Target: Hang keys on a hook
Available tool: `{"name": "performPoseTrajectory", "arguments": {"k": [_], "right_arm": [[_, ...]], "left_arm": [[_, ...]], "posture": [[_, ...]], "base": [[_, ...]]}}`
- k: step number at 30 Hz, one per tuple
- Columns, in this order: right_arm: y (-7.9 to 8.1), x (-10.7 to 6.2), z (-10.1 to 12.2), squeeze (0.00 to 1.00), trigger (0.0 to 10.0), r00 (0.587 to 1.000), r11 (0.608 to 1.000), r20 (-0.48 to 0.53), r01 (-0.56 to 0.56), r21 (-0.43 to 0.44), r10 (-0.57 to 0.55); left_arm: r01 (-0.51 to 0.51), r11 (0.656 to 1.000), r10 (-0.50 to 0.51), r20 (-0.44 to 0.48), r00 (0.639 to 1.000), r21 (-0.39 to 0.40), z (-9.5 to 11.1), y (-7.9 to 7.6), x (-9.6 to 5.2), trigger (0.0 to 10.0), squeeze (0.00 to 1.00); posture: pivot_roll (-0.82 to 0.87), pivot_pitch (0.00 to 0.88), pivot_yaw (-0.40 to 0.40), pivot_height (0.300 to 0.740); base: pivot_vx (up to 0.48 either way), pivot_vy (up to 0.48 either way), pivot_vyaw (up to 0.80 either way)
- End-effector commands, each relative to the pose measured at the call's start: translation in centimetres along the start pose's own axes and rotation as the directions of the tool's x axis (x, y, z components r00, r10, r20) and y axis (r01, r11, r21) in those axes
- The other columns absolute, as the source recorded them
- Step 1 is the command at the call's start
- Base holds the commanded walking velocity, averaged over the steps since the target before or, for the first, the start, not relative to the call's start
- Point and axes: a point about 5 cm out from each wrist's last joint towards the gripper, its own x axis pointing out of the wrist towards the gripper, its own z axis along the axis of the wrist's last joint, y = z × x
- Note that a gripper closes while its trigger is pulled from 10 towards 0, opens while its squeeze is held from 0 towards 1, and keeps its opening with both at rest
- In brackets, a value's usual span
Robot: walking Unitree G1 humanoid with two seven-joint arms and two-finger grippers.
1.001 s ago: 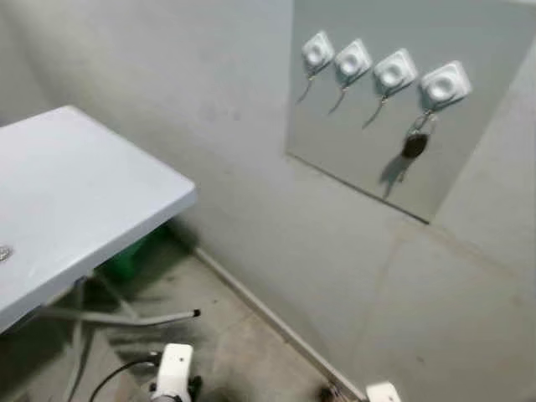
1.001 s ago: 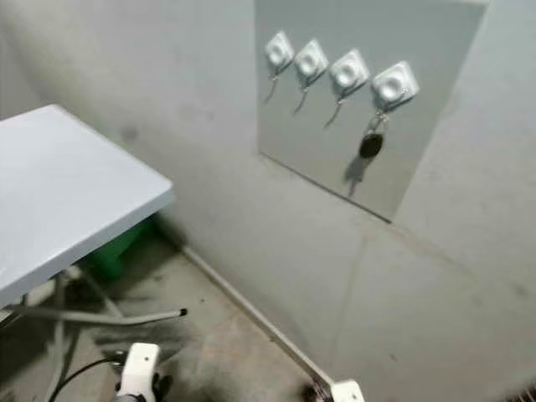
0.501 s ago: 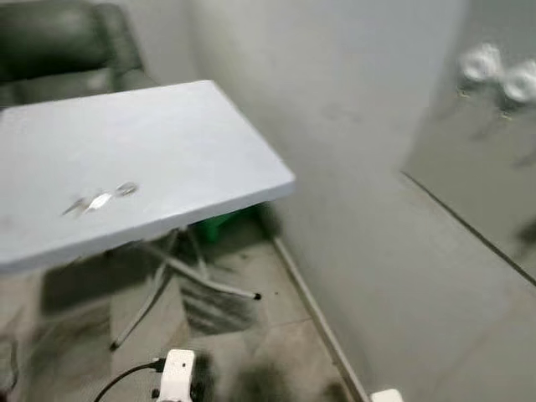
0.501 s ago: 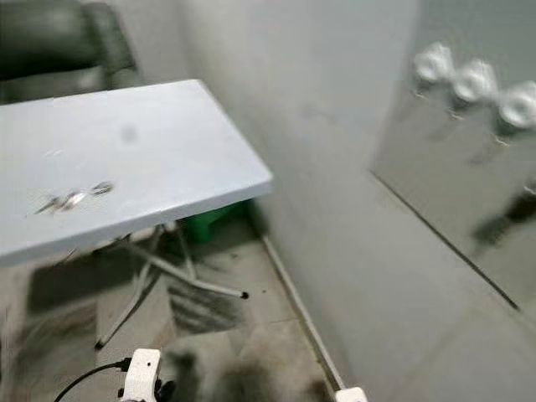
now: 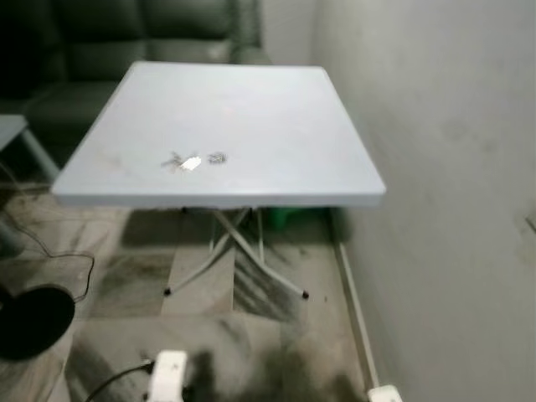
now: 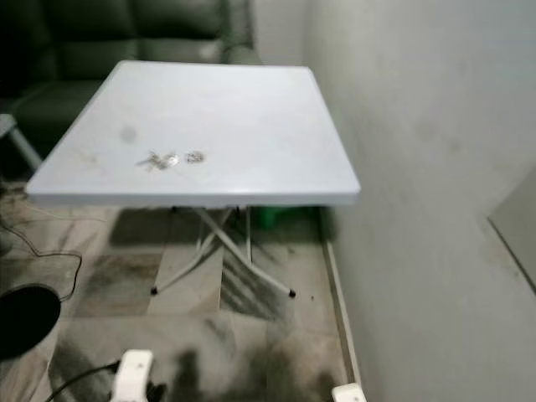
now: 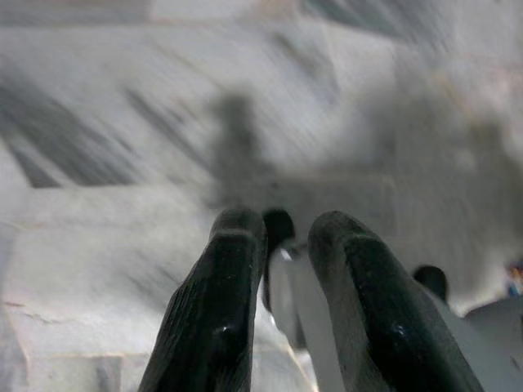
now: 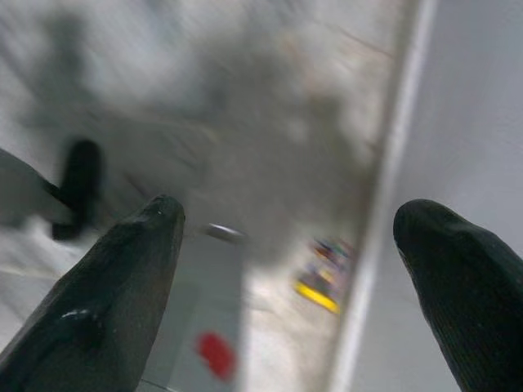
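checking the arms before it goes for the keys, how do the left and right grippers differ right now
The left gripper has its fingers nearly together, a narrow gap between them; the right gripper is spread wide. The left hangs over bare tiled floor, the right beside the wall's skirting. Both are empty, pointing down.

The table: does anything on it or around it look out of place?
A small bunch of keys lies loose on the grey folding table, not on a hook. Below, the floor shows dark marble veining and shadows.
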Motion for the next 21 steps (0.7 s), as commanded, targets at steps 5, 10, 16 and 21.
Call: {"name": "performPoseTrajectory", "arguments": {"k": [5,10,16,21], "right_arm": [[-1.03,-0.36,-0.84,0.00,10.0,1.000,0.999,-0.018,0.026,0.030,-0.026],[-0.98,-0.37,-0.90,0.00,10.0,0.999,0.999,-0.019,0.027,0.032,-0.026],[-0.92,-0.41,-1.07,0.00,10.0,0.999,0.999,-0.023,0.024,0.039,-0.023],[-0.91,-0.44,-1.15,0.00,10.0,0.999,0.999,-0.024,0.024,0.042,-0.023]], "left_arm": [[0.027,1.000,-0.027,0.016,1.000,-0.013,0.45,-1.05,0.23,10.0,0.00],[0.028,0.999,-0.027,0.019,0.999,-0.022,0.50,-0.97,0.22,10.0,0.00],[0.027,0.999,-0.027,0.018,0.999,-0.027,0.49,-0.92,0.22,10.0,0.00],[0.029,0.999,-0.028,0.020,0.999,-0.031,0.54,-0.94,0.23,10.0,0.00]], "posture": [[-0.08,0.000,-0.022,0.740],[-0.08,0.000,-0.020,0.740],[-0.08,0.000,-0.020,0.740],[-0.08,0.000,-0.020,0.740]], "base": [[0.000,0.000,0.00],[0.000,0.000,0.00],[0.000,0.334,0.00],[0.000,0.390,0.00]]}}
